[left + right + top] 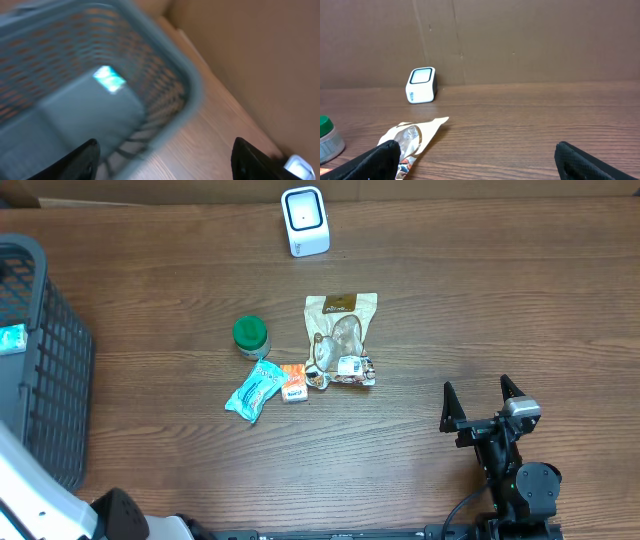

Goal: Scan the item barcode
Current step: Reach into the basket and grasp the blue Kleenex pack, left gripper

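Teal packet (pixel 109 79) (blurred) in grey basket (pixel 192 82); left hand (pixel 165 150) and right hand (pixel 477 150) spread wide, empty.

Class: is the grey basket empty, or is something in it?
Not empty: a teal packet lies inside the basket, in both overhead and left wrist views.

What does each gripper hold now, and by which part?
Nothing is held. The left gripper stands open by the basket; the right gripper is open and empty too.

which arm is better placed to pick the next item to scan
Right. The right claw, open, faces the snack pouch and scanner; the left claw hangs over the basket, away from them.
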You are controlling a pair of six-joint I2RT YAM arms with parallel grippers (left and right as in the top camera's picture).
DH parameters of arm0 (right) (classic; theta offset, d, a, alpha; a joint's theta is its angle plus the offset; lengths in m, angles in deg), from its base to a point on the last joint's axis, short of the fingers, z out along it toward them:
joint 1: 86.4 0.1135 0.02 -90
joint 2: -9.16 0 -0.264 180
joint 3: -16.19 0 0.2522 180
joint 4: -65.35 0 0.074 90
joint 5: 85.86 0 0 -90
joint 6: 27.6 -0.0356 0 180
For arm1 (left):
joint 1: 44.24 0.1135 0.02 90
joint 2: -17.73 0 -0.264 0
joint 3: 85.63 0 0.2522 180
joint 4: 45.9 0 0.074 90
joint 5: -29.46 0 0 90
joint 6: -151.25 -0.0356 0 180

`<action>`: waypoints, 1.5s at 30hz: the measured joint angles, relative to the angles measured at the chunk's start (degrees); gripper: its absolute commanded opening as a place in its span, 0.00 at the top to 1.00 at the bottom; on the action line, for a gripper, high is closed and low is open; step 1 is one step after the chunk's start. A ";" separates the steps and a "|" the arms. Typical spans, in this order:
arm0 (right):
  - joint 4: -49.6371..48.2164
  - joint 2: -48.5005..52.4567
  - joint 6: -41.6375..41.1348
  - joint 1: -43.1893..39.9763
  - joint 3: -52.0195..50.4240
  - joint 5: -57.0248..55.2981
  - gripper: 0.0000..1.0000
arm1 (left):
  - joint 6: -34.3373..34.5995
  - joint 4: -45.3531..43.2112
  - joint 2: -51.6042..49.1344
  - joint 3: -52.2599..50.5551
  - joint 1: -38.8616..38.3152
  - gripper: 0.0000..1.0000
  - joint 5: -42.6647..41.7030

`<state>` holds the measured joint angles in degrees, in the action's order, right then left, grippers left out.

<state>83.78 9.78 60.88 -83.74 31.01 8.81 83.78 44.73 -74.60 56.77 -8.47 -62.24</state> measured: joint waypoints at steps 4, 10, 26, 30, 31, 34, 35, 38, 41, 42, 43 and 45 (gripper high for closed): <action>0.00 0.00 0.02 0.00 0.00 0.02 0.00 | 0.81 0.98 -2.32 -0.57 6.95 0.55 -0.66; 0.02 0.00 0.02 0.00 0.00 -0.02 0.00 | -3.41 -2.21 -8.37 -11.78 7.82 0.48 1.16; 0.02 0.00 0.00 0.00 0.00 0.02 0.00 | -19.37 -17.81 -20.11 -20.41 10.03 0.24 2.95; 0.00 0.00 0.00 0.00 0.00 0.00 0.00 | -22.16 -21.03 -26.99 -20.61 10.03 0.27 2.80; 0.02 0.00 0.00 0.00 0.00 0.02 0.00 | -22.49 -21.86 -27.98 -20.72 10.03 0.28 2.78; 0.00 0.00 0.02 0.00 0.00 0.00 0.00 | -23.23 -25.66 -30.47 -20.74 10.03 0.30 2.75; 0.00 0.00 0.02 0.00 0.00 -0.02 0.00 | -23.63 -26.49 -30.82 -20.74 10.03 0.31 2.78; 0.00 0.00 0.04 0.00 0.00 0.00 0.00 | -25.20 -29.73 -31.71 -20.74 10.03 0.34 2.78; 0.00 0.00 0.00 0.00 0.00 0.00 0.00 | -27.02 -32.04 -32.57 -20.74 10.03 0.34 2.80; 0.02 0.00 0.00 0.00 0.00 0.00 0.00 | -27.50 -33.14 -32.96 -20.74 10.03 0.35 2.78; 0.00 0.00 0.00 0.00 0.00 0.00 0.00 | -27.71 -34.03 -33.33 -20.74 10.03 0.36 2.80; 0.00 0.00 0.02 0.00 0.00 0.00 0.00 | -28.35 -35.30 -34.03 -20.74 10.03 0.36 2.78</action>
<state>83.78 9.78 60.91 -83.74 31.01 8.81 55.43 9.43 -108.64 36.02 1.56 -59.46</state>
